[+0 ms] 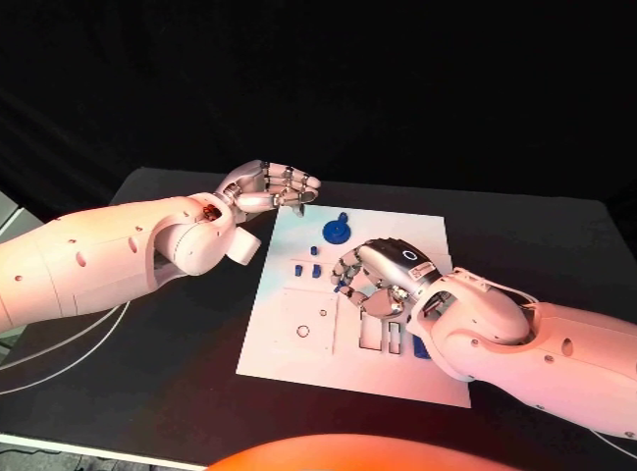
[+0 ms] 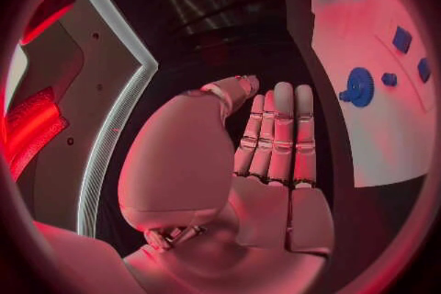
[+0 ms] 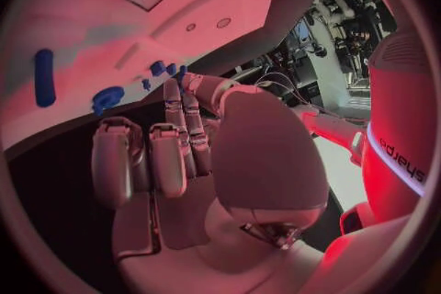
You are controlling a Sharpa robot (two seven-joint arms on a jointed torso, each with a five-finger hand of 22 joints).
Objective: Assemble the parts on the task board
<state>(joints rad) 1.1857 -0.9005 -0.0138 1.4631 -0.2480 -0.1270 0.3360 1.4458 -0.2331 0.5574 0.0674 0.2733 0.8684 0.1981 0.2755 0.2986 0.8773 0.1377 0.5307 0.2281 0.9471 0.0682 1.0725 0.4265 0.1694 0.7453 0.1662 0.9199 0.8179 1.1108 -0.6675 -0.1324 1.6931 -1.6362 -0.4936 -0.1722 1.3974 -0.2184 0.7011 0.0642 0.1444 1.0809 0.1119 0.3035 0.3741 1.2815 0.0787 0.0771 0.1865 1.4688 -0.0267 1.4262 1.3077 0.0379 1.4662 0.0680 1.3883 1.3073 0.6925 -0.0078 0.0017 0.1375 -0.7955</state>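
Task board (image 1: 297,334) lies flat mid-bench, white plate, long side running away from the robot. Parts: blue round part (image 1: 337,232) with a small tab sits near the far edge of the board, well apart from the slots; a few small blue pieces (image 1: 307,270) just beside it toward the robot; one blue oblong part (image 1: 420,347) near the board's right edge, partly hidden by the right wrist. The left wrist view has the round part (image 2: 359,86) clearly resting on the board, not seated in anything I can make out.

Right robot hand (image 1: 382,279) hovers over the board's middle, palm down, fingers curled in. A bit of blue is visible in its grip (the right wrist view shows it at the tips of thumb and fingers), so I read it as holding a small blue piece. Placement suggests it's already picked the piece and is carrying it over the board. That's a judgement.

Left robot hand (image 1: 269,188) sits off the board's far-left corner, above the bench (image 1: 163,383), fingers curled in the head view. The left wrist view shows the fingers (image 2: 280,136) lying straight and side by side, nothing held. I read it as part open and empty. Looks parked clear of the board so the right arm has room.

Assembly looks early: parts loose, slots and holes near the robot's side open.
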